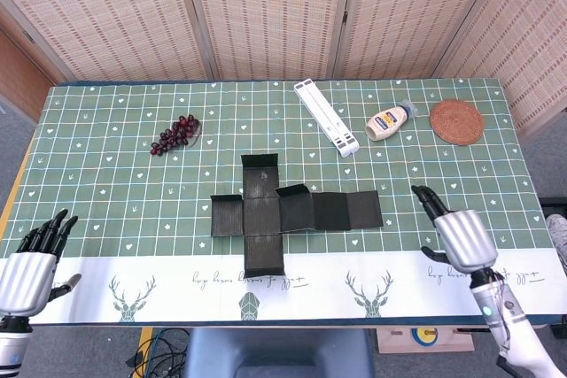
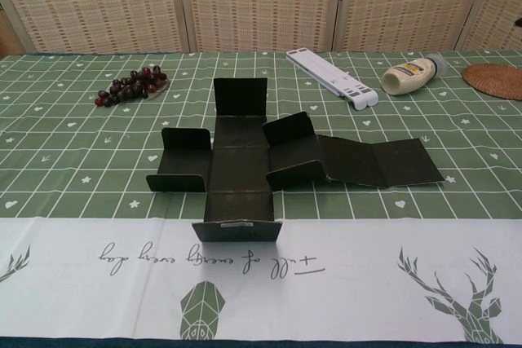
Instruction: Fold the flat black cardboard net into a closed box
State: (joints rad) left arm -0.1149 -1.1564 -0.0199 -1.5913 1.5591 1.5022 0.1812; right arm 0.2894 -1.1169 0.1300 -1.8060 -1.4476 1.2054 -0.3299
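**Net unfolded at frame centre, both hands empty**

The desk [image 1: 106,183] is covered by a green cloth. The black cardboard net [image 1: 292,212] lies mid-frame, flaps partly raised. Right hand [image 1: 461,236], lower right, fingers extended, nothing held. Left hand [image 1: 31,258], lower left, fingers spread.

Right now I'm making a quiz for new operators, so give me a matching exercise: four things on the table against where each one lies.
Things:
1. grapes
2. cardboard net
3. woven coaster
4. right hand

Places:
A. far right corner of the table
B. far left part, on the green cloth
C. middle of the table
D. near side, just right of the net

Pairs: 1-B, 2-C, 3-A, 4-D
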